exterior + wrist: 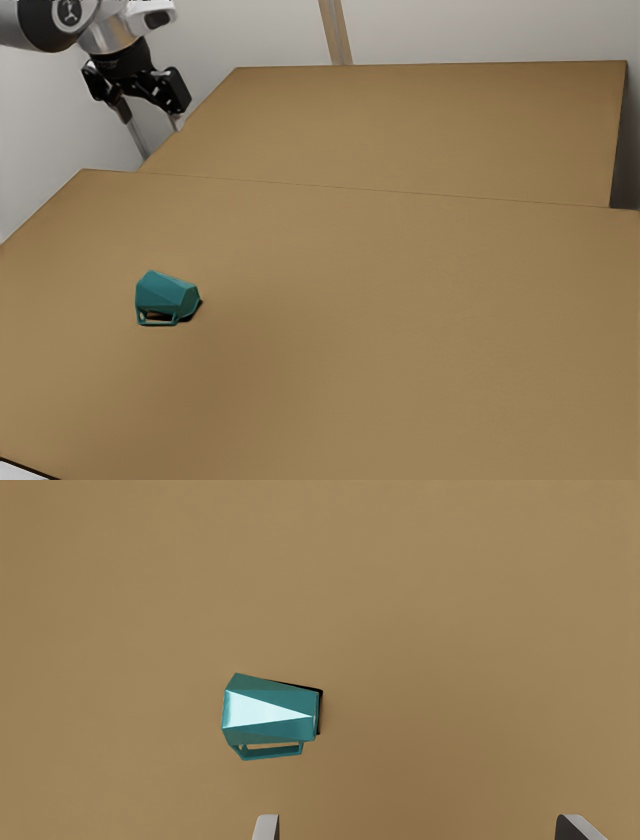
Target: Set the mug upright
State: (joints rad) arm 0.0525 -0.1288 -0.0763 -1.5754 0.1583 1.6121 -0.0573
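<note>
- Hanging above the mug (pixel 270 712) and well apart from it, the gripper (pixel 152 118) has its two fingers (pixel 266 828) spread wide, pinching nothing
- The mug lies on its side, its handle (pixel 272 754) sticking out along one flank
- Beneath the mug, bearing it, is the table (pixel 400 320)
- By my reckoning none of the righting is done: getting down to the mug, gripping it, tipping it onto its base and letting it go are all left
</note>
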